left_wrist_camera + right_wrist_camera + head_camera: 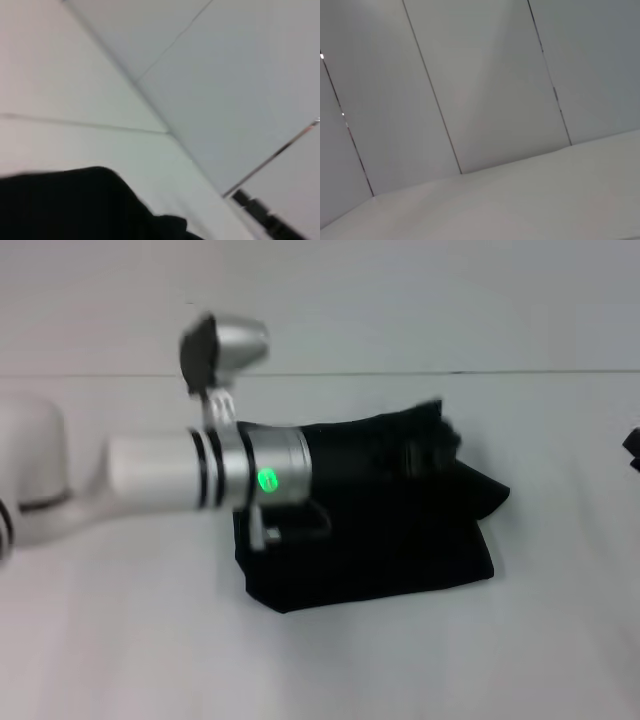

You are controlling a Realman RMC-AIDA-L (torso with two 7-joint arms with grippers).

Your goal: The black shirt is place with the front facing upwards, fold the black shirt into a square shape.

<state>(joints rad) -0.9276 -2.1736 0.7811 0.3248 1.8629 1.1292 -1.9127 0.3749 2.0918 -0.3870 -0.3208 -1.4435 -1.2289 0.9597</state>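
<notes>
The black shirt lies on the white table as a compact folded bundle, roughly rectangular, with a bunched ridge along its far right edge. No print shows. My left arm reaches in from the left over the bundle, and its black left gripper is over the shirt's far right part, hard to separate from the cloth. In the left wrist view a fold of the black shirt fills one corner. At the right edge of the head view only a dark tip of my right gripper shows, well away from the shirt.
The white table spreads all around the bundle and meets a pale wall behind. The right wrist view shows only wall panels and bare tabletop. Part of my dark right gripper shows in the left wrist view.
</notes>
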